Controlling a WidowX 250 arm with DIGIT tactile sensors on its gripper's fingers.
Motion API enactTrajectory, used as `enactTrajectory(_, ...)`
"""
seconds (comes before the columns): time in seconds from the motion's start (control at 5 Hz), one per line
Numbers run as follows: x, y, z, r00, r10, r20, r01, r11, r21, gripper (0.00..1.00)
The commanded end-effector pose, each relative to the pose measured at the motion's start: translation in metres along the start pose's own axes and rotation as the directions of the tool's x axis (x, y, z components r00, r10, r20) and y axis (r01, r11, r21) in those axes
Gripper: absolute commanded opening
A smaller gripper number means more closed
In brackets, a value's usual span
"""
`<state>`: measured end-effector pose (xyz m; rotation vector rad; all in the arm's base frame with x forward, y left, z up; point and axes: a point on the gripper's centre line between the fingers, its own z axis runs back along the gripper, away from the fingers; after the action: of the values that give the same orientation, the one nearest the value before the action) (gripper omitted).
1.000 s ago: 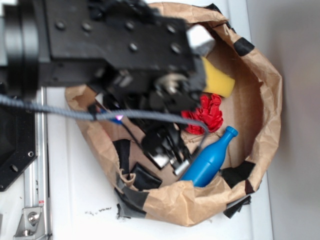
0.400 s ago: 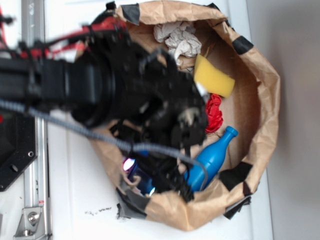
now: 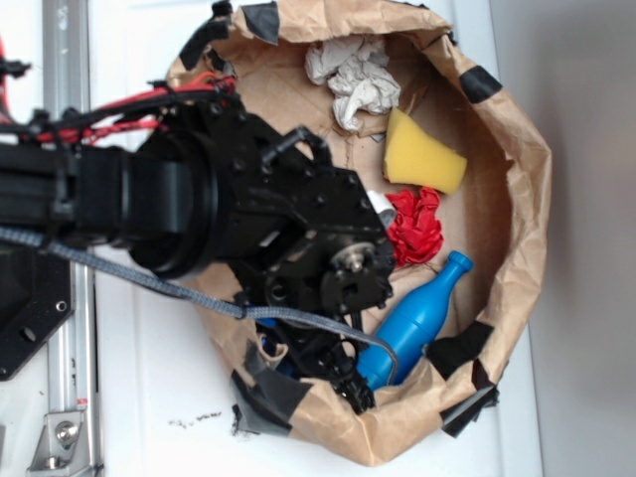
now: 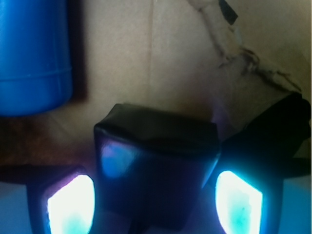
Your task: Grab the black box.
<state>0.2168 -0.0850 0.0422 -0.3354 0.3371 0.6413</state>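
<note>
White table top (image 3: 139,397) fills the scene, with a grey metal rail (image 3: 62,378) running along its left side. On the table sits a big brown paper bag (image 3: 522,179), rolled open like a bowl, with black tape strips (image 3: 482,84) stuck on its rim.

From the left, the big black robot arm (image 3: 179,199) reaches over the bag and covers much of its left half. A grey cable (image 3: 129,278) and some red wires (image 3: 119,114) run along the arm.

Inside the bag, a blue bottle (image 3: 412,323) lies tilted at the near right, its neck pointing up to the right. A yellow sponge (image 3: 422,154) lies farther back, and a crumpled white paper (image 3: 353,75) lies at the far side. A red crumpled thing (image 3: 415,227) sits between the sponge and the bottle.

The gripper (image 3: 328,363) is down at the near left part of the bag, just beside the bottle's bottom end. In the outside view the arm hides what is between the fingers.

The wrist view shows it close up. The black box (image 4: 156,165) sits on the brown bag floor right between the two glowing fingertips (image 4: 70,204). The jaws are apart, one on each side of the box. I cannot tell if they touch it. The bottle's bottom end is at the far left, near the box but apart from it.
</note>
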Motion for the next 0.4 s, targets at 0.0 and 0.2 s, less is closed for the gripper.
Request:
enactTrajectory(0.0, -0.009, -0.003, -0.031, 0.986, -0.14, 0.087, 0.138, 0.99, 0.031, 1.0)
enactTrajectory(0.2, -0.009, -0.002, -0.043, 0.965, -0.227, 0.136, 0.223, 0.974, 0.038, 1.0)
